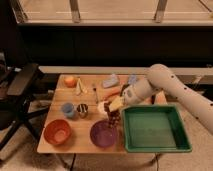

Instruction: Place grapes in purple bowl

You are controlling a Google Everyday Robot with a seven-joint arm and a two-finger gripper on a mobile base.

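Grapes (114, 118), dark reddish-purple lumpy bunch, held clenched in gripper (111, 107) jaws, hung above round purple plastic bowl (103, 134) rim. Carry nearly done; lowering, release left.

One high, fairly near view faces the table (75, 145) and gripper (113, 107).

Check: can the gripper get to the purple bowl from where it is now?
Probably yes. The gripper hangs with the grapes just above the purple bowl's far right rim, and nothing stands between them; the green tray sits off to the side.
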